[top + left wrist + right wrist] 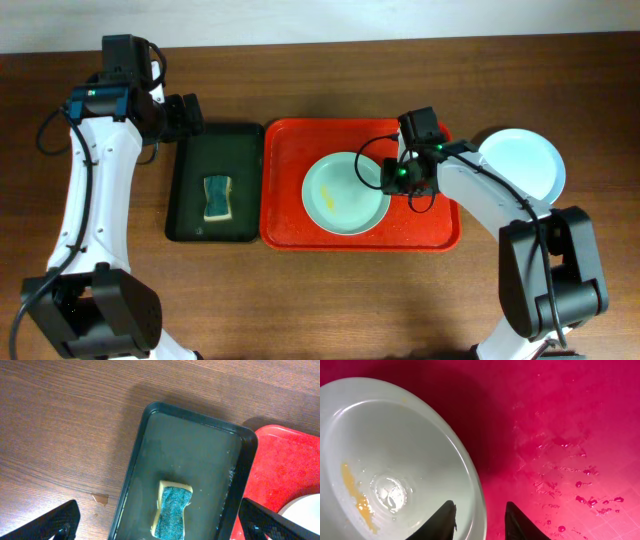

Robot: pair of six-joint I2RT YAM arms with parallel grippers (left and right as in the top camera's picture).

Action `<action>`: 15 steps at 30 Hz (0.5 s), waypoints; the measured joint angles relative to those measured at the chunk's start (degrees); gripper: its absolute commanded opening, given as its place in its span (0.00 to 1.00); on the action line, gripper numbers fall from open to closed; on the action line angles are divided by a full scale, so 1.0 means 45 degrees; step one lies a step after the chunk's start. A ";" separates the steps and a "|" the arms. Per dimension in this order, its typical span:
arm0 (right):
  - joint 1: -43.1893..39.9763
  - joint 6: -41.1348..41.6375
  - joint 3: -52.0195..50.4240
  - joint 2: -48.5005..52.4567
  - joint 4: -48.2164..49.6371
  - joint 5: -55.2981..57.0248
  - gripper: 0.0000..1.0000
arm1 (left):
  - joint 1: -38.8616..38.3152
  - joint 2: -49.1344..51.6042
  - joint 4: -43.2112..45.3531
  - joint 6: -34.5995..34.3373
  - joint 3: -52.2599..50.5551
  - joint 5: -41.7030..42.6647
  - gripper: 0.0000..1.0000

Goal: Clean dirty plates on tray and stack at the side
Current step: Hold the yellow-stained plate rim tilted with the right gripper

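Mint plate [345, 193] lies on the red tray [285, 150], its yellow smear not yet wiped. Right claw [480, 512] straddles the rim loosely, without pinching. Left claw [190, 113], spread wide, should probably fetch the sponge [172, 510] next.

Two plates show: one mint green plate [345, 195] and one pale blue plate [525, 160] (whether another lies beneath it cannot be told). Two trays: one red tray [285, 170], one dark green-black tray [185, 190]. One sponge [218, 197]. One yellowish smear [355, 495]. Two robot arms: left arm [95, 170], right arm [490, 195].
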 measured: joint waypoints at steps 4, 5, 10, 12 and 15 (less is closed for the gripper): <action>0.0000 0.0000 -0.0631 0.0000 0.0651 0.0087 0.26 | 0.0000 0.0000 -0.0005 0.0000 0.0000 0.0000 0.99; 0.0000 0.0034 -0.0743 0.0005 0.0661 0.0102 0.23 | 0.0000 0.0000 0.0000 0.0000 0.0000 0.0000 0.99; 0.0024 0.0053 -0.0801 0.0005 0.0709 0.0112 0.12 | 0.0000 0.0000 0.0000 0.0000 0.0000 0.0000 0.99; 0.0039 0.0029 -0.0801 0.0005 0.0714 0.0102 0.09 | 0.0000 0.0000 0.0000 0.0000 0.0000 0.0000 0.99; 0.0121 0.0024 -0.0801 0.0005 0.0714 0.0121 0.04 | 0.0000 0.0000 0.0000 0.0000 0.0000 0.0000 0.99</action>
